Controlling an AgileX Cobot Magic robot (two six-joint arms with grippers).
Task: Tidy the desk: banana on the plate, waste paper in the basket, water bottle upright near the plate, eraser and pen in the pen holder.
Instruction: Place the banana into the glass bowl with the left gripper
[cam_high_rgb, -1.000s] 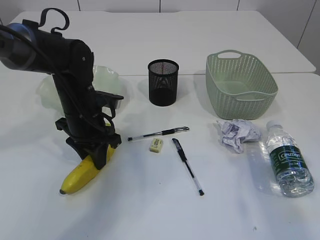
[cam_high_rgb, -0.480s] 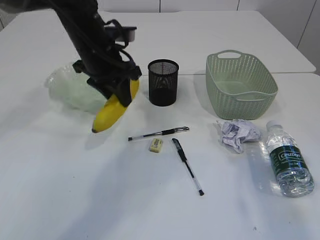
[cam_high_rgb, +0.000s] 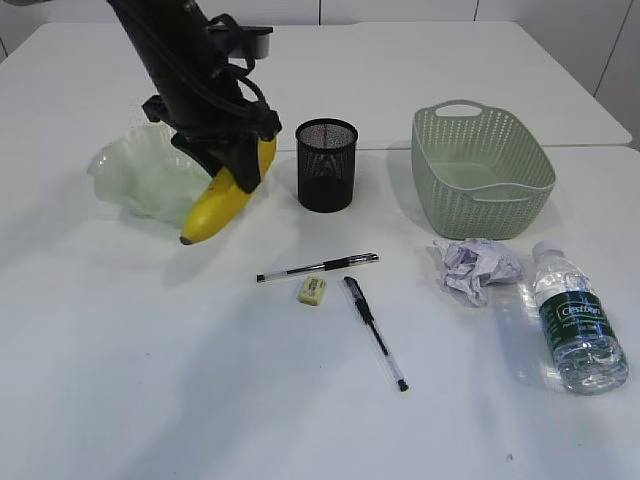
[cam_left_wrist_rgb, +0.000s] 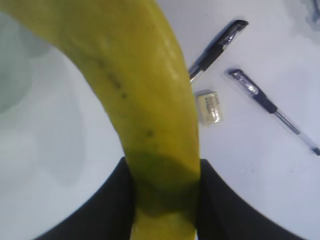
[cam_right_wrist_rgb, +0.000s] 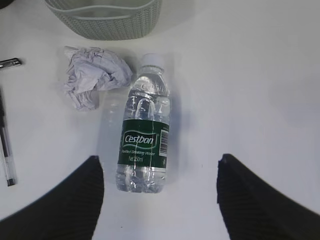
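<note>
My left gripper (cam_high_rgb: 236, 172) is shut on the yellow banana (cam_high_rgb: 220, 203), which hangs tilted in the air over the right edge of the pale green plate (cam_high_rgb: 128, 172). In the left wrist view the banana (cam_left_wrist_rgb: 135, 85) fills the frame, with both black fingers (cam_left_wrist_rgb: 112, 205) pressed against it. Two pens (cam_high_rgb: 318, 267) (cam_high_rgb: 375, 331) and the small eraser (cam_high_rgb: 312, 290) lie mid-desk in front of the black mesh pen holder (cam_high_rgb: 326, 165). The waste paper (cam_right_wrist_rgb: 95, 75) and the lying water bottle (cam_right_wrist_rgb: 144, 135) are below my open right gripper (cam_right_wrist_rgb: 160, 195), near the green basket (cam_right_wrist_rgb: 105, 20).
The basket (cam_high_rgb: 480, 170) stands at the back right with the paper ball (cam_high_rgb: 477, 268) and the bottle (cam_high_rgb: 578, 318) in front of it. A seam between two white tabletops runs behind the pen holder. My right arm does not show in the exterior view.
My left gripper has lifted the banana off the desk at the front left and carried it up and back to the plate's right edge. The plate has shifted a little to the right; everything else lies as before.
</note>
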